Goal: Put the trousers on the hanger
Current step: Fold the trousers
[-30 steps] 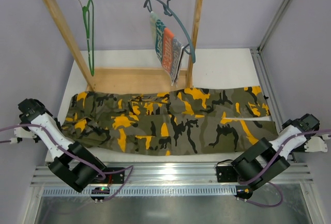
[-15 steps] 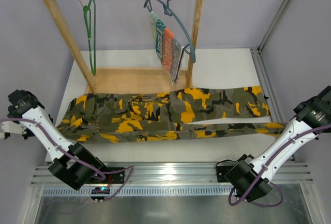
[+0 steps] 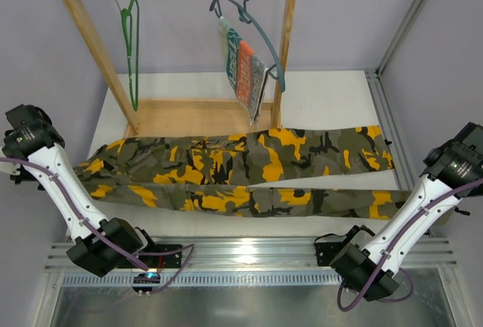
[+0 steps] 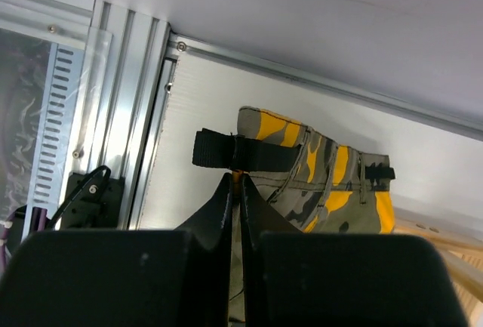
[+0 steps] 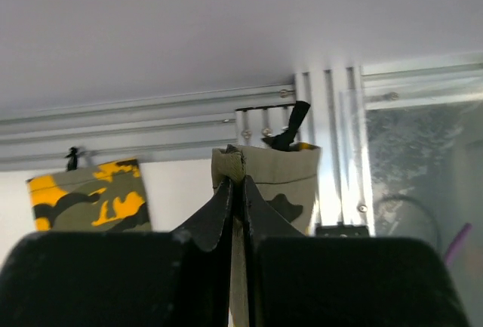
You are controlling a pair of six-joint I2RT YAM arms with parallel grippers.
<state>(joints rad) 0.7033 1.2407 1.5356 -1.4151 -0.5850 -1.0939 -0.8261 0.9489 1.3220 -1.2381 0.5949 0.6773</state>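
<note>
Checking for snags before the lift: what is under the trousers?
White table shows around the trousers and through the gap between their two legs. Whatever lies directly beneath the fabric is covered and cannot be seen.

Seen from above, the left arm and the right arm cover their own pincers, so neither grip on the trousers shows there. In the wrist views, the left pincer and the right pincer hide the fabric below their tips. The print on the striped cloth is too small to read.
</note>
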